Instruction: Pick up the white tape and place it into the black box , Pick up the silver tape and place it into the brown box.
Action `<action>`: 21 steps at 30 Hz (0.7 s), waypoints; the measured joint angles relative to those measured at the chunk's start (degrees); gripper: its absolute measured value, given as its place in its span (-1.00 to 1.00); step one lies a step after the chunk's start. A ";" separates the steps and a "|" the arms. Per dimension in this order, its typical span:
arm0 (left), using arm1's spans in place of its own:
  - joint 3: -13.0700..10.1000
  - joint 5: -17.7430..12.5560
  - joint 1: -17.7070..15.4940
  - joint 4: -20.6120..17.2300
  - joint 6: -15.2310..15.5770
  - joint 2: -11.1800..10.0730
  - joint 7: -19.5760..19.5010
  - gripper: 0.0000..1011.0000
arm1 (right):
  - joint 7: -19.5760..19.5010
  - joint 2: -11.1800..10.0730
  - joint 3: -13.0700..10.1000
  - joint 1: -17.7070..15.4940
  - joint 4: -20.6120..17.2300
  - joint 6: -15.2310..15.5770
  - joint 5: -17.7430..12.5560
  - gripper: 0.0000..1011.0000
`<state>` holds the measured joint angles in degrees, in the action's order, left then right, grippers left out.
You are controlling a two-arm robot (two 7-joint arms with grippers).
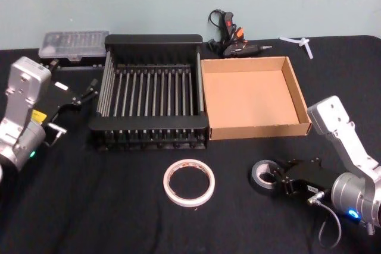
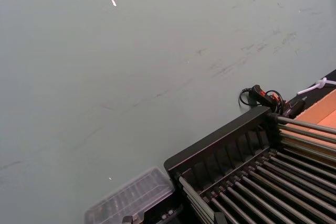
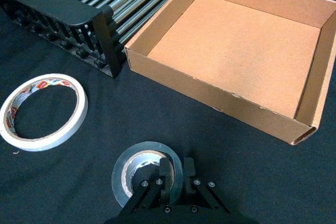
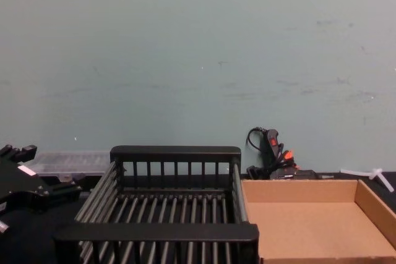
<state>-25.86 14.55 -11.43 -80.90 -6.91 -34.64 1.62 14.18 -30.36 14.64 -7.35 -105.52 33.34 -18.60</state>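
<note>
So rn the right gripper (image 3: 175, 169) is down on the small thick roll of dark silvery-grey tape (image 3: 134, 169), jaws nearly closed w/ one finger inside the pale core and one outside, pinching the roll's wall on the near-right side of the black cloth table (image 1: 119, 206). Imo the risk from here: that's a thin bite on one side of a heavy-ish roll, so on the lift it could swing or slip out, esp. since the outer face looks smooth and a bit glossy. It also has to clear the low front wall of the shallow brown cardboard tray (image 3: 220, 100), which is light, matte and prob slides if bumped. The wide thin-walled white tape ring w/ red print inside (image 1: 189, 182) lies flat in front of the black slatted crate (image 1: 152, 43), apart from the grey roll, untouched. Left gripper (image 1: 89, 91) sits parked beside the crate's left side, wide open. Crate is hard plastic w/ shiny bars, empty like the tray.
</note>
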 joint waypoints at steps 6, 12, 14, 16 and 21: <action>0.00 0.00 0.00 0.00 0.00 0.00 0.00 0.98 | 0.42 0.57 -0.77 -0.51 -0.34 -1.12 0.40 -0.69; 0.00 0.00 0.00 0.00 0.00 0.00 0.00 0.98 | 0.93 0.84 -1.61 -1.01 -1.50 -2.03 0.77 -0.69; 0.00 0.00 0.00 0.00 0.00 0.00 0.00 0.98 | 1.03 0.83 -1.85 -1.10 -1.91 -2.21 0.85 -0.69; 0.00 0.00 0.00 0.00 0.00 0.00 0.00 0.98 | 1.09 0.83 -2.23 -1.15 -2.51 -2.60 1.02 -0.69; 0.00 0.00 0.00 0.00 0.00 0.00 0.00 0.98 | 0.91 1.04 -3.53 -1.09 -3.68 -4.67 1.62 -0.69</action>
<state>-25.86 14.55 -11.43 -80.90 -6.91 -34.65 1.62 15.09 -29.32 11.12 -8.43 -109.19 28.67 -16.97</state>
